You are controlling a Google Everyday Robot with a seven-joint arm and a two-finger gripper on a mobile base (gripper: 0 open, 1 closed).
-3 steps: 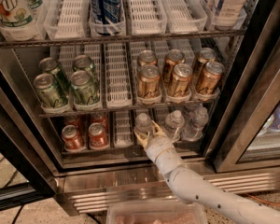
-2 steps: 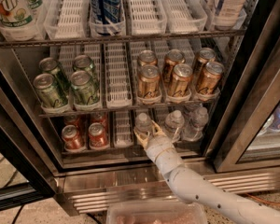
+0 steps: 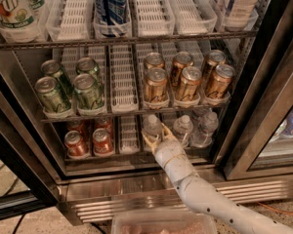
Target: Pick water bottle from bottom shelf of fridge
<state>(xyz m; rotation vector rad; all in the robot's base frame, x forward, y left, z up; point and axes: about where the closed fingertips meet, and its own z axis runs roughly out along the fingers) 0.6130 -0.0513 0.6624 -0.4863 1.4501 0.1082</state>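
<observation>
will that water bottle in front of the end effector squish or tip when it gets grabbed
Probably squashy: the water bottle looks like thin clear plastic, so a hard squeeze may dent it. Likely tippy too, being narrow and upright, with a neighbouring bottle close beside it on the bottom shelf. The end effector, closed, sits near its top, a high hold.

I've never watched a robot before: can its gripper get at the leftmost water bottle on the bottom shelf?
Probably yes. The fridge stands open, and the gripper is at the front of the bottom shelf, its fingers closed at the leftmost water bottle.
</observation>
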